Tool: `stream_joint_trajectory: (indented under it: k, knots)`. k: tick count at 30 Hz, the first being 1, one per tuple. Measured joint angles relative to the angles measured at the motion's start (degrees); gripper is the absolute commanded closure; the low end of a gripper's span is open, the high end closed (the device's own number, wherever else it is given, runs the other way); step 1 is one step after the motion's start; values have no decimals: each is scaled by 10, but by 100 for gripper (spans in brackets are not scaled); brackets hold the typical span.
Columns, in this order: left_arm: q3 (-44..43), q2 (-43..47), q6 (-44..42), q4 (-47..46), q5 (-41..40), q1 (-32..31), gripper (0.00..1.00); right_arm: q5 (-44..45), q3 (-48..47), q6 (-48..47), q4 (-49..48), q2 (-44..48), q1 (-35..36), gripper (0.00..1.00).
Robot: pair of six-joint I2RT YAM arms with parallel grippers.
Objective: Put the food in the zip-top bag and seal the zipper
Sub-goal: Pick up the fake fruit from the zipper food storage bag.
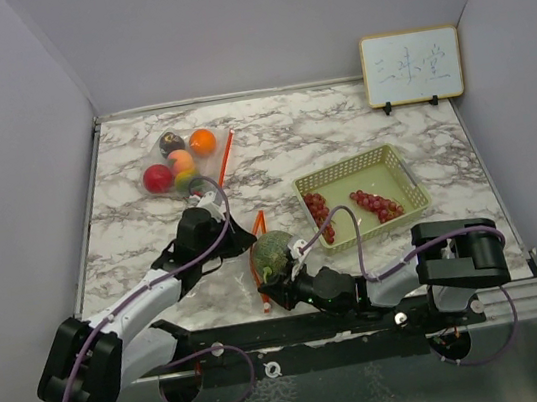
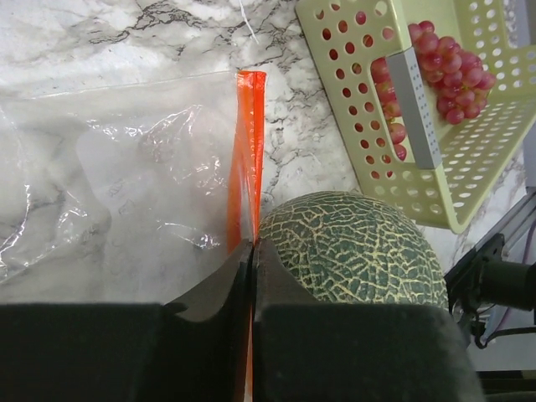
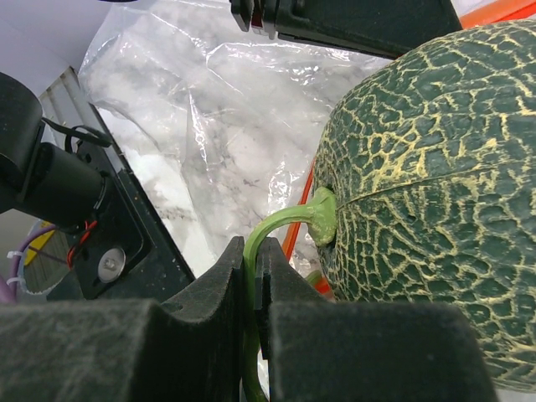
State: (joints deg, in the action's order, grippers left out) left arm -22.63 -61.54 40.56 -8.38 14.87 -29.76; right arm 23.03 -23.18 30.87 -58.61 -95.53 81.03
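Note:
The large green netted melon (image 1: 274, 253) sits at the table's front centre, beside the orange zipper (image 1: 257, 225) of a clear zip-top bag (image 2: 126, 167). My left gripper (image 1: 241, 239) is shut on that orange zipper edge (image 2: 248, 151), with the melon (image 2: 352, 247) touching its right finger. My right gripper (image 1: 287, 283) is shut on the melon's green stem (image 3: 280, 224), the melon (image 3: 435, 184) to its right. The red apple (image 1: 157, 178), orange (image 1: 202, 141), dark purple fruit (image 1: 171, 142) and yellow-peach fruit (image 1: 180, 161) lie at the back left in clear plastic. The red grapes (image 1: 378, 205) lie in the basket.
The pale green mesh basket (image 1: 397, 167) stands right of the melon and shows in the left wrist view (image 2: 469, 193). A second orange zipper strip (image 1: 225, 157) lies by the back fruits. A whiteboard (image 1: 411, 66) stands at the back right. Grey walls enclose the table.

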Motion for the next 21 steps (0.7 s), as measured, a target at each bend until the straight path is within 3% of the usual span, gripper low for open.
stream_joint_trajectory:
  k: [7, 12, 21]
  knots:
    - [-3, -6, -12, 6, 9, 0, 100, 0, 1, 0, 4, 3, 0, 98]
    - [-12, 50, -26, 51, -2, 0, 100, -2, 12, -11, 16, 34, 0, 98]
    - [2, 169, -17, 63, -30, 0, 100, -57, 29, -59, 42, 197, -2, 98]
